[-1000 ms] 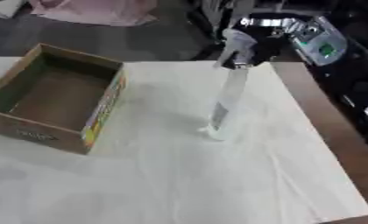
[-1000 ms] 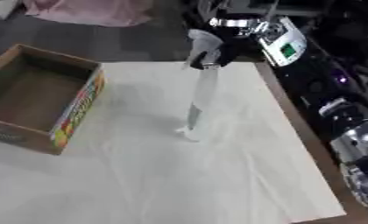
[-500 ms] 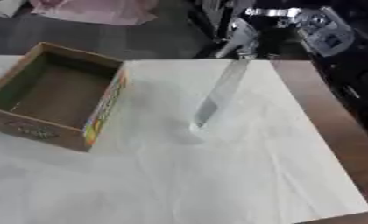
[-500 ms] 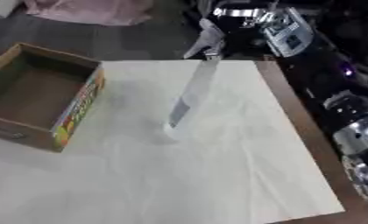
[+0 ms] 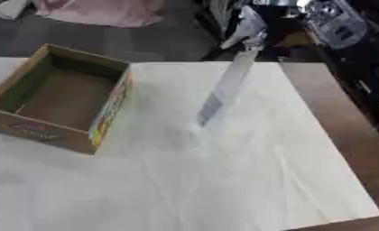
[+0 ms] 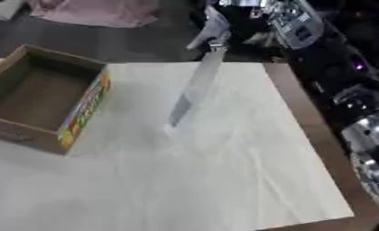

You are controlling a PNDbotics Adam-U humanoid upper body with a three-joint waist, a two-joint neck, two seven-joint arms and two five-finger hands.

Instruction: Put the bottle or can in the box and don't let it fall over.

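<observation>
A tall, slim, pale grey bottle (image 5: pixel 224 85) with a white nozzle on top leans over the white cloth, its top tipped to the right and away from me. Its base hangs at or just above the cloth, right of the box. My right hand (image 6: pixel 252 18), black and blurred, comes in from the upper right and grips the bottle at its top. The open cardboard box (image 5: pixel 107 113), with a colourful printed side, stands empty at the left. My left hand shows in neither view.
A white cloth (image 5: pixel 224 180) covers the table, and bare brown wood (image 5: pixel 335 117) shows along its right edge. My right arm's silver joints (image 6: pixel 370 135) hang beside that edge. A pink fabric (image 5: pixel 106 11) lies on the floor beyond the table.
The bottle's base has moved left and away from me, closer to the box, and the bottle leans more. The right hand has risen with its top. The box has not moved.
</observation>
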